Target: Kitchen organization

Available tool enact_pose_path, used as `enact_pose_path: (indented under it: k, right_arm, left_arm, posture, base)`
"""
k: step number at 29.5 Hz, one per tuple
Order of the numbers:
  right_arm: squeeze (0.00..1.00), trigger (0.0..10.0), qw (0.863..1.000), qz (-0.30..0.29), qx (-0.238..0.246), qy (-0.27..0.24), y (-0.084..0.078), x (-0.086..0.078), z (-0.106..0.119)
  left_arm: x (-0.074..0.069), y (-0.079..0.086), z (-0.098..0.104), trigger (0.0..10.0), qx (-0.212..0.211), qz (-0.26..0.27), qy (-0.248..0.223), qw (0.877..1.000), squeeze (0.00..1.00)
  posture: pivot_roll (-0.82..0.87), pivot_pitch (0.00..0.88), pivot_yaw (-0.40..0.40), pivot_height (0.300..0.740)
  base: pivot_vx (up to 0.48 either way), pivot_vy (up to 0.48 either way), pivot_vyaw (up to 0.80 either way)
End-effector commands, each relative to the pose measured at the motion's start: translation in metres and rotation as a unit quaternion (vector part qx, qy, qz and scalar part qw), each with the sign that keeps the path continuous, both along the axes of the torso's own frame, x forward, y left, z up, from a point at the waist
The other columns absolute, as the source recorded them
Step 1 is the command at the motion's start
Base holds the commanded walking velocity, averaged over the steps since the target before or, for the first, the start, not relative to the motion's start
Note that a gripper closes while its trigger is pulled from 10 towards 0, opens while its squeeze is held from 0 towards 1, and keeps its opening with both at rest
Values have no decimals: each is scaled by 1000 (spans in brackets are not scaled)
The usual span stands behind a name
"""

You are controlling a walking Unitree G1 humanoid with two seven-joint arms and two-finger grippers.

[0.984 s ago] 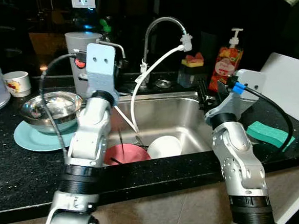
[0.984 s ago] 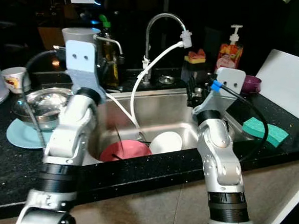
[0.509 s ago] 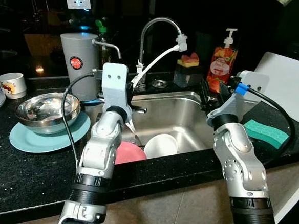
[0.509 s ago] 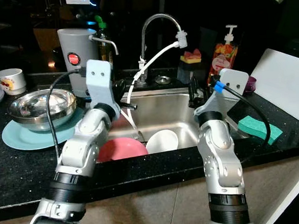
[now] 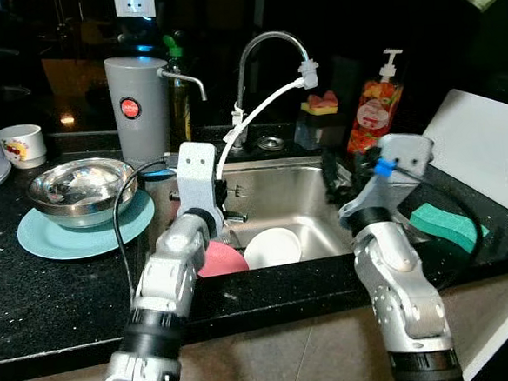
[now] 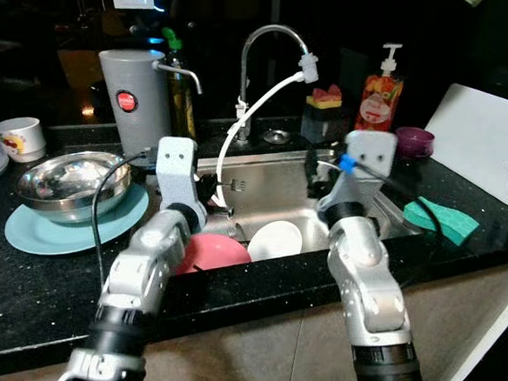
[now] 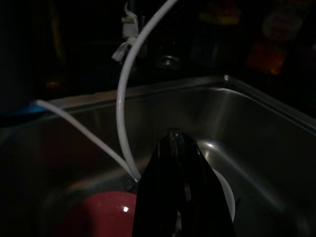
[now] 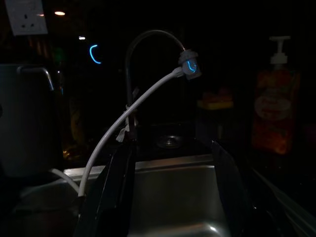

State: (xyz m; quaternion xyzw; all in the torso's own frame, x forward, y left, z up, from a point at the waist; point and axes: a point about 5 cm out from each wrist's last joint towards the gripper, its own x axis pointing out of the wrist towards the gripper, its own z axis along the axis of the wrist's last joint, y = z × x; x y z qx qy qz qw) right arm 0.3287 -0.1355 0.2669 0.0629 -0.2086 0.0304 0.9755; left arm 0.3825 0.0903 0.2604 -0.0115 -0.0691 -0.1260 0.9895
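Note:
A steel sink (image 5: 281,182) holds a red plate (image 5: 219,259) and a white bowl (image 5: 274,246) side by side. My left gripper (image 7: 175,136) hangs low over the sink's left part, above the plate and bowl, fingers closed on a fork. A white hose (image 5: 253,110) runs from the faucet (image 5: 265,40) down into the sink just beyond it. My right gripper (image 8: 170,148) is at the sink's right edge, open and empty, facing the faucet. A steel bowl (image 5: 81,187) rests on a light blue plate (image 5: 59,241) on the left counter.
A grey canister (image 5: 136,104) and a mug (image 5: 22,144) stand at the back left. A soap bottle (image 5: 372,111) and sponge holder (image 5: 318,107) stand behind the sink. A green sponge (image 5: 444,221), white cutting board (image 5: 482,144) and purple bowl (image 6: 418,140) lie right.
My left gripper has come down from beside the canister into the sink and toward the front. My right gripper has stayed nearly in place. The camera has also shifted.

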Motion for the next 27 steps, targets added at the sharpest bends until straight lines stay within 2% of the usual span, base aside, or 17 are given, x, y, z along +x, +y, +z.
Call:
enact_pose_path:
  k: [1,2,3,4,5,6,7,8,9,12,15,16,20,26,27]
  right_arm:
    - [0,10000,1000,-2,-20,-18,0,-4,3]
    - [0,10000,1000,-2,-20,-18,0,-4,3]
    - [0,10000,999,0,-27,-22,2,-4,3]
    - [0,10000,999,3,-39,-27,4,-5,4]
    - [0,10000,998,6,-46,-31,6,-7,5]
    - [0,10000,998,6,-46,-31,6,-7,5]
    - [0,10000,998,9,-51,-34,8,-7,5]
    - [0,10000,998,12,-52,-37,8,-9,5]
    - [0,10000,998,12,-52,-37,8,-9,5]
    - [0,10000,998,11,-50,-38,7,-9,5]
    - [0,10000,998,10,-48,-38,6,-8,5]
    - [0,10000,998,12,-46,-38,6,-8,5]
    - [0,10000,998,15,-46,-39,8,-7,6]
    - [0,10000,998,22,-46,-40,11,-6,6]
    - [0,10000,998,23,-46,-40,11,-5,6]
  left_arm:
    - [4,-1,7,10000,-25,-20,2,999,0]
    - [4,-1,7,10000,-25,-20,2,999,0]
    - [5,0,10,10000,-47,-31,8,998,0]
    - [6,3,14,10000,-85,-46,13,995,0]
    - [6,9,22,10000,-145,-65,11,987,0]
    - [6,9,22,10000,-145,-65,11,987,0]
    - [5,14,28,10000,-184,-77,6,980,0]
    - [0,33,42,10000,-256,-124,-26,958,0]
    - [0,33,42,10000,-256,-124,-26,958,0]
    - [-11,54,47,10000,-268,-179,-61,945,0]
    - [-16,60,44,10000,-250,-189,-70,947,0]
    - [-20,61,42,10000,-251,-206,-74,943,0]
    - [-22,61,40,10000,-252,-219,-70,940,0]
    - [-18,57,29,10000,-229,-214,-39,949,0]
    - [-14,54,23,10000,-193,-195,-24,961,0]
  posture:
    - [91,22,-90,740]
    - [91,22,-90,740]
    - [90,21,-87,740]
    - [87,18,-85,740]
    - [82,19,-82,740]
    - [82,19,-82,740]
    - [82,19,-82,740]
    - [81,13,-79,740]
    - [81,13,-79,740]
    - [81,13,-79,740]
    - [84,9,-80,740]
    - [91,7,-86,740]
    - [96,6,-91,740]
    - [101,8,-97,740]
    - [103,10,-98,740]
  base:
    - [0,0,0]
    - [0,0,0]
    - [0,0,0]
    - [0,0,0]
    - [0,0,0]
    - [0,0,0]
    - [0,0,0]
    - [0,0,0]
    - [0,0,0]
    - [0,0,0]
    - [0,0,0]
    - [0,0,0]
    - [0,0,0]
    - [0,0,0]
    - [0,0,0]
